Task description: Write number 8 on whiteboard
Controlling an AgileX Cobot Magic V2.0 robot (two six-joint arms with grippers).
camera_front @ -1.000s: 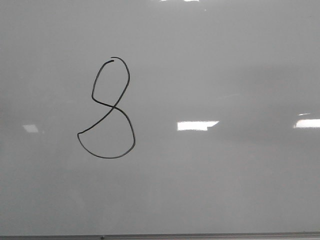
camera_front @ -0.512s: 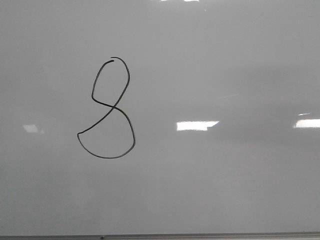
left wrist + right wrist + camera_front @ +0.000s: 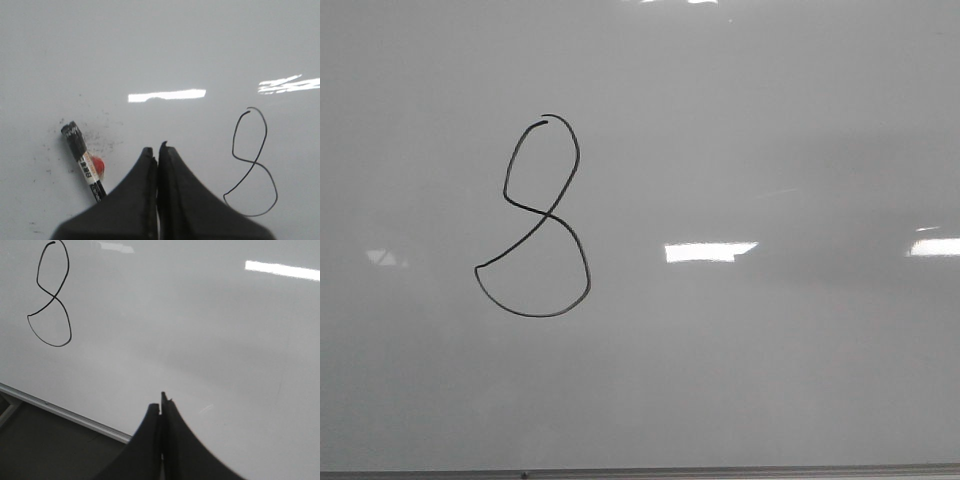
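In the front view we find the whiteboard (image 3: pixel 800 380) filling the frame, glossy and pale grey, with its thin dark frame edge along the bottom and bright rectangular light reflections (image 3: pixel 710 252) across its right half. The number 8 (image 3: pixel 533 215) stands on the left half of the board as a thin black line: a narrow upper loop with a small gap at its top, a wider rounded lower loop beneath. We see neither gripper in this view. In the left wrist view we note the left gripper (image 3: pixel 158 150) with its two dark fingers pressed together and nothing between them, poised over the board surface. The figure lies to one side of the fingertips, apart from them and untouched. On the other side, near the fingers, a black marker (image 3: pixel 84 162) lies flat on the board with a small red object (image 3: pixel 98 166) just beside its barrel; dark specks mark the surface around it. In the right wrist view we record the right gripper (image 3: pixel 161 405) likewise closed on nothing, its fingertips meeting above the board. The figure sits well away from these fingertips, towards the far corner of the frame, and the board's pale frame edge (image 3: pixel 65 412) runs diagonally beside the fingers, with dark ground beyond it.
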